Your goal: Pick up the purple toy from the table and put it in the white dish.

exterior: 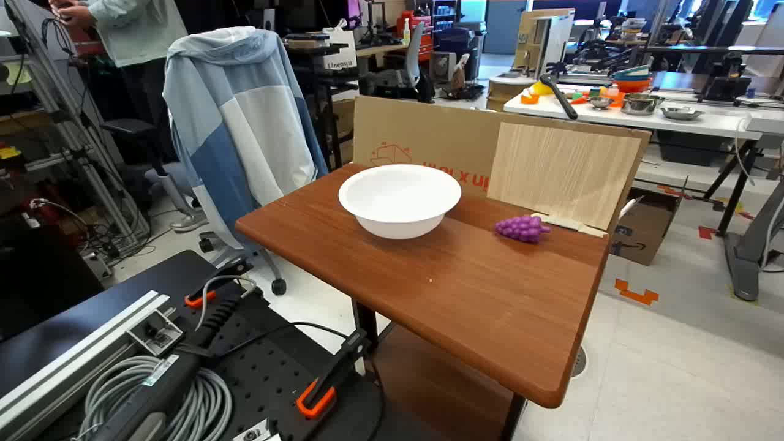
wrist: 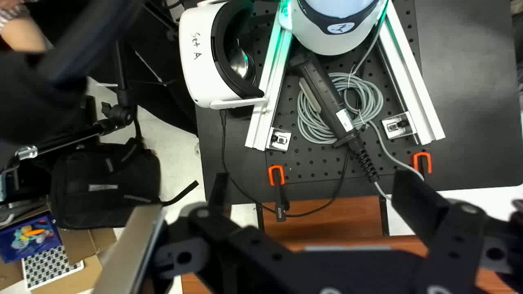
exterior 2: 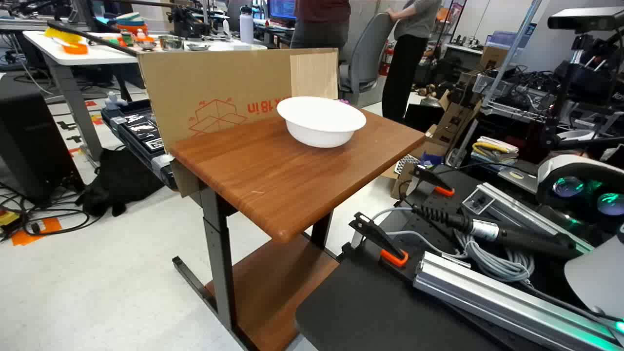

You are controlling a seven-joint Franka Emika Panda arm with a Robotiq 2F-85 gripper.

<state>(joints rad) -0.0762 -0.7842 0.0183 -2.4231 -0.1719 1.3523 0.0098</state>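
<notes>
Hand (wrist: pixel 316 190) is spread wide, holding nothing. On the table (exterior: pixel 471 300), apart from the white dish (exterior: pixel 398 225), the purple toy (exterior: pixel 522 228) lies near the wood-grain panel (exterior: pixel 554 171); coming down that wide could clip the panel and miss.

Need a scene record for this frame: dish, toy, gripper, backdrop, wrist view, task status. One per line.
White dish: upright on the table
Purple toy: on the table, apart from the white dish
Gripper: jaws wide apart, nothing held
Backdrop: cardboard panel, standing along the table's edge
Wrist view: neither purple toy nor white dish in sight
Task status: purple toy not yet picked up
</notes>
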